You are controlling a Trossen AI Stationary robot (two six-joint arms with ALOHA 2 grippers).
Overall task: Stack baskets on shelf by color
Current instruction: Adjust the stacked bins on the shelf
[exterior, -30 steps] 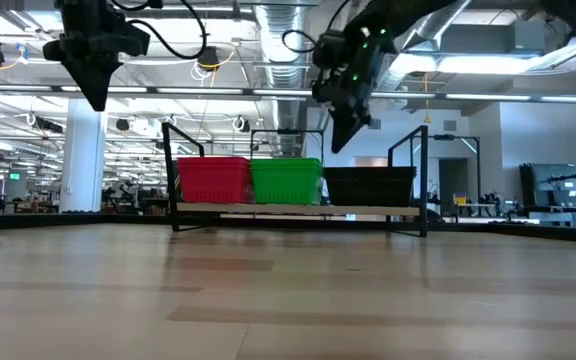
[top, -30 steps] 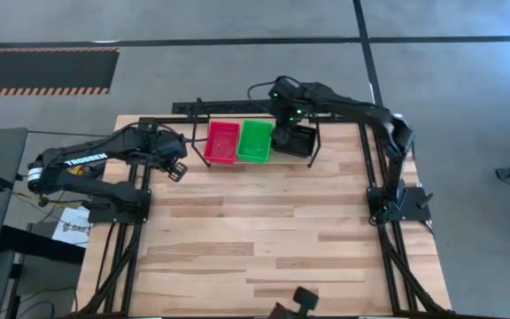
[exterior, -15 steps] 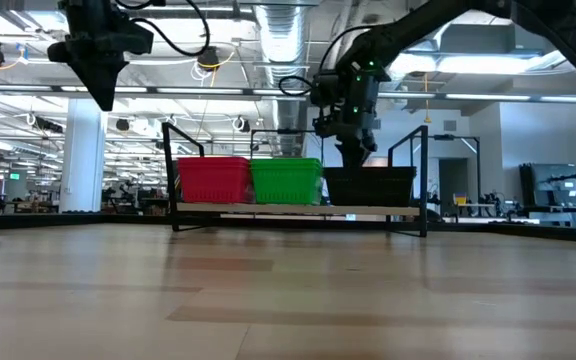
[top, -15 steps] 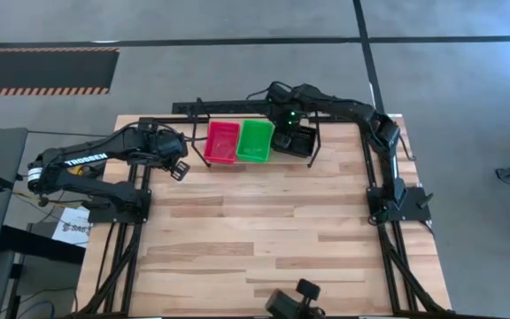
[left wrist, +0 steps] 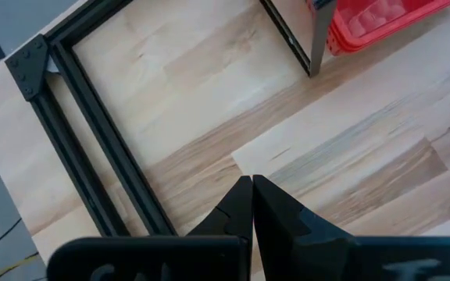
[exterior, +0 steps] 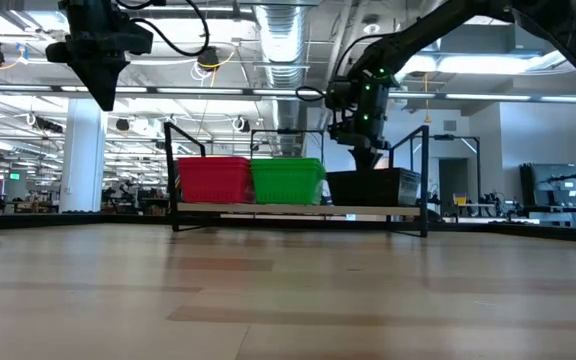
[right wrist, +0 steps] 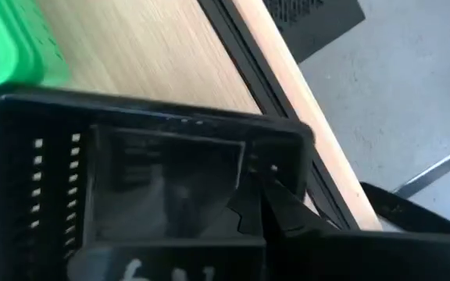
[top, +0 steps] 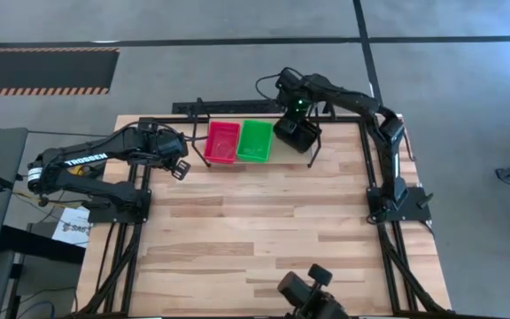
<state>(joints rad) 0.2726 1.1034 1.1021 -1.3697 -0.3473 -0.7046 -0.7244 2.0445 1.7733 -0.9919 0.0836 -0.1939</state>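
High view: my right gripper [top: 296,121] sits over the black basket [top: 295,136], which lies skewed at the shelf's [top: 237,163] right end beside the green basket [top: 255,141].

Low view: black basket flat on the shelf.

Right wrist view: fingers shut inside the basket's corner, gripping nothing. Nudge gently to square it.

Left gripper [top: 177,168] shut, parked.
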